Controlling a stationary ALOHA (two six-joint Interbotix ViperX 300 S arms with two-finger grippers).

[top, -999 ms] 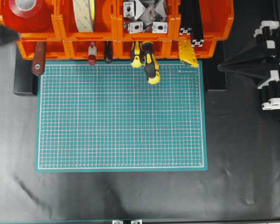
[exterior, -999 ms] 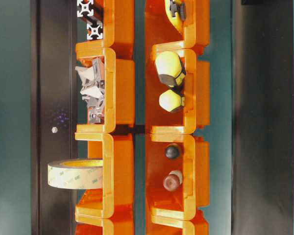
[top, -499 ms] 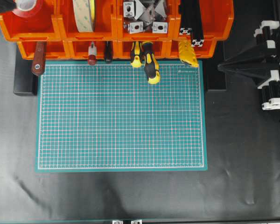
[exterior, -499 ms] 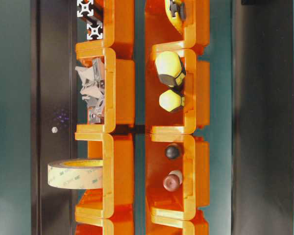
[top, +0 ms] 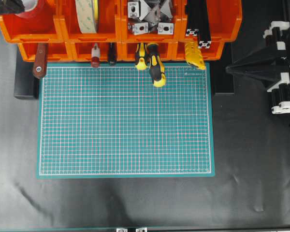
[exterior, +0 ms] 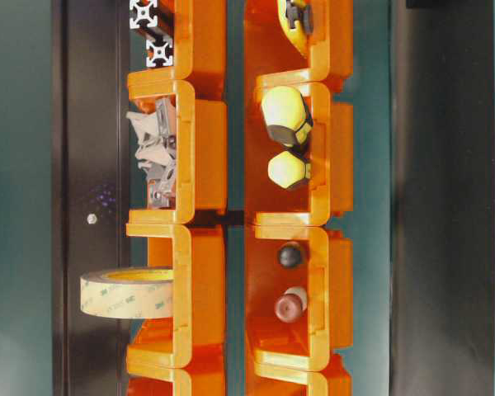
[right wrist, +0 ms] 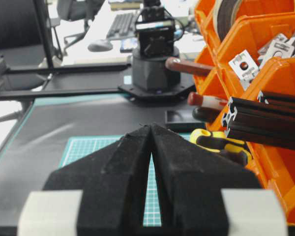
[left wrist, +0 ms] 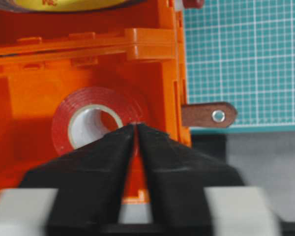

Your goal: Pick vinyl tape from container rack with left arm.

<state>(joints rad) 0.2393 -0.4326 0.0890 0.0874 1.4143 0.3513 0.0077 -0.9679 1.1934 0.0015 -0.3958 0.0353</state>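
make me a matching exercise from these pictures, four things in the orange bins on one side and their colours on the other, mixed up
Things:
1. vinyl tape
2. big tape roll
3. screwdriver handles
4. corner brackets

Colours:
A. yellow and black
B. silver grey
C. red with a white core
D. cream

Pairs: 1-C, 2-D, 3-A, 4-B

Workshop bench: orange tool bins (top: 121, 29), green cutting mat (top: 125, 118).

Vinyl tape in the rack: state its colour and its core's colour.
The vinyl tape is glossy red with a white core, clearest in the left wrist view.
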